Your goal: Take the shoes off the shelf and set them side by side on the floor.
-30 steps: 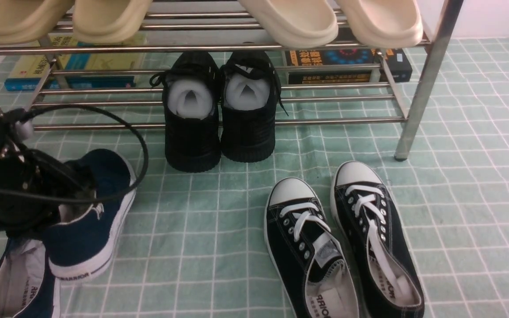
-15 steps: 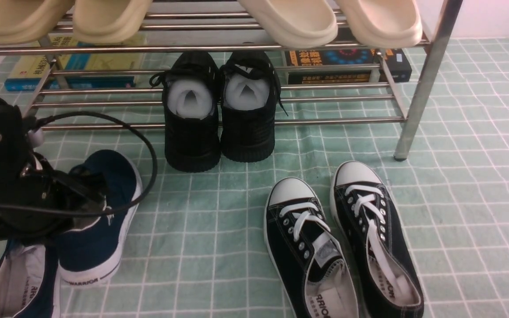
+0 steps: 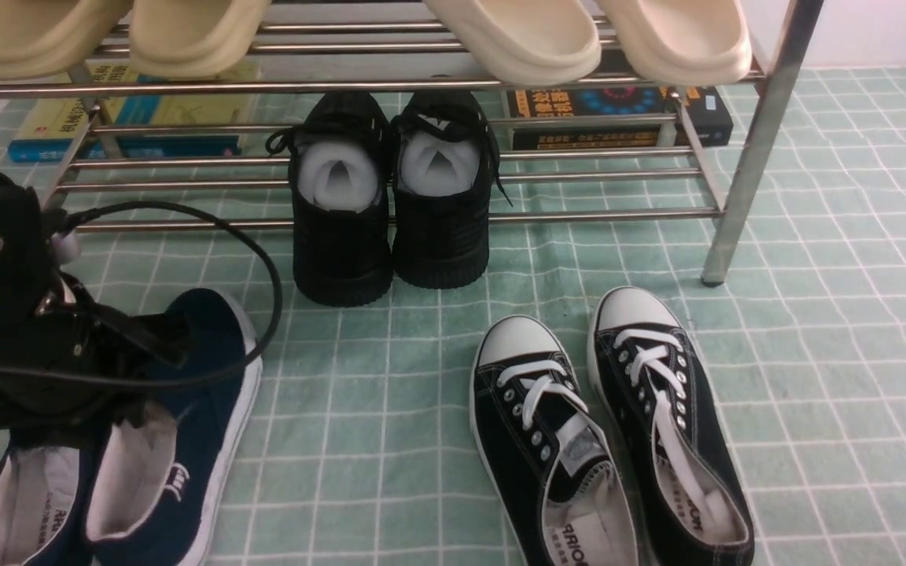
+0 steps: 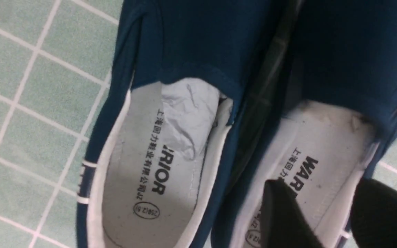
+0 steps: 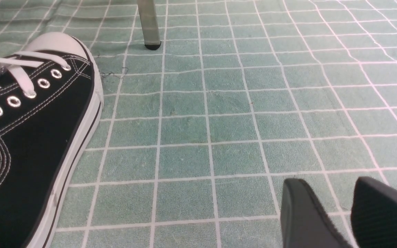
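While the left gripper (image 4: 322, 182) hangs over the right-hand navy shoe (image 3: 213, 409), its two fingers stand apart, with the shoe's pale insole showing between them and nothing clamped. Taking the front view as a clock face, both navy slip-ons lie near eight o'clock on the green gridded floor (image 3: 390, 409), side by side, the left-hand navy shoe (image 3: 87, 511) partly covered by the left arm (image 3: 12, 275). Their toes point roughly toward one o'clock; the left wrist view shows a narrow gap between the uppers, but whether the heels touch I cannot tell. The right gripper (image 5: 329, 179) also has its fingers apart, above floor. Across the dial from ten to two runs the metal shelf (image 3: 602, 214), its lower tier bearing black lace-up sneakers (image 3: 390, 244) between eleven and twelve. Cream clogs (image 3: 524, 47) sit on the top tier, one pair around ten to eleven, the other around twelve to one. Behind the lower bars, yellow and blue books (image 3: 178, 110) lie at ten, and dark books (image 3: 618, 118) between one and two. Between four and five, white-toed black sneakers (image 3: 677, 424) lie on the floor, toes toward eleven.
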`<state>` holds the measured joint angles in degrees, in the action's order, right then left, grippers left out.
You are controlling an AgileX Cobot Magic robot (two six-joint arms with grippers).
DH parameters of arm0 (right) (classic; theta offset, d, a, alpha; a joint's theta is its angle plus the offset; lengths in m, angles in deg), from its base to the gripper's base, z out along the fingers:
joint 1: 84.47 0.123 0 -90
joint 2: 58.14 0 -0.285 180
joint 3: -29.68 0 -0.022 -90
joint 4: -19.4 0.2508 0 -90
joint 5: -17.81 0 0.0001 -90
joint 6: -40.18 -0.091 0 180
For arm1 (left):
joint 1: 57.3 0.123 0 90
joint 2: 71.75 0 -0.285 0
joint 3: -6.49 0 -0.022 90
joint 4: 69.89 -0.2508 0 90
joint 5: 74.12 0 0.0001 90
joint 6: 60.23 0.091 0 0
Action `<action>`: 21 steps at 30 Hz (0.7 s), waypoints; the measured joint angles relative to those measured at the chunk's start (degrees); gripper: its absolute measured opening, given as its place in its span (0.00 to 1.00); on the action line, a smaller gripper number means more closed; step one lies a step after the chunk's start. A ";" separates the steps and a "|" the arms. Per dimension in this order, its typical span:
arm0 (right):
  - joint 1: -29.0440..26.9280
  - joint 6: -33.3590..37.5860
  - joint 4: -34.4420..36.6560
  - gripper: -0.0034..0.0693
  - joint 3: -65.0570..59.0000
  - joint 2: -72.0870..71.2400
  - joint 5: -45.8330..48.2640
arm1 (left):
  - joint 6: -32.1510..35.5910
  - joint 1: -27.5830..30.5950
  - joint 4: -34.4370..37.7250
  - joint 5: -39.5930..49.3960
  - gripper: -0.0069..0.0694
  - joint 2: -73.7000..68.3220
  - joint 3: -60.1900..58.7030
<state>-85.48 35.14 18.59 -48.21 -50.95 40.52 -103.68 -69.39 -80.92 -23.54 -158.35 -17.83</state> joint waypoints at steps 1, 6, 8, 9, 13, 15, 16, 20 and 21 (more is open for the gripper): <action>0.00 0.00 0.00 0.38 0.00 0.00 0.00 | 0.64 0.00 -0.18 0.78 0.53 0.56 0.21; 0.00 0.00 0.00 0.38 0.00 0.00 0.00 | 5.38 0.00 -0.94 6.35 0.47 5.09 2.90; 0.00 0.00 0.00 0.38 0.00 0.00 0.00 | 9.31 0.00 -1.41 10.60 0.35 9.34 5.54; 0.00 0.00 0.00 0.38 0.00 0.00 0.00 | 10.86 0.00 -1.57 11.70 0.30 11.41 6.32; 0.00 0.00 0.00 0.38 0.00 0.00 0.00 | 18.36 0.00 -1.61 18.17 0.11 21.04 7.30; 0.00 0.00 0.00 0.38 0.00 0.00 0.00 | 19.83 0.00 -1.47 19.12 0.09 24.30 6.76; 0.00 0.00 0.00 0.38 0.00 0.00 0.00 | 21.60 0.00 -0.91 19.59 0.09 28.95 5.26; 0.00 0.00 0.00 0.38 0.00 0.00 0.00 | 24.06 0.00 1.38 16.62 0.09 41.81 -1.86; 0.00 0.00 0.00 0.38 0.00 0.00 0.00 | 24.23 0.00 2.43 13.15 0.09 47.03 -5.55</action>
<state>-85.48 35.14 18.59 -48.21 -50.95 40.52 -79.45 -69.39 -78.50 -10.39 -111.33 -23.39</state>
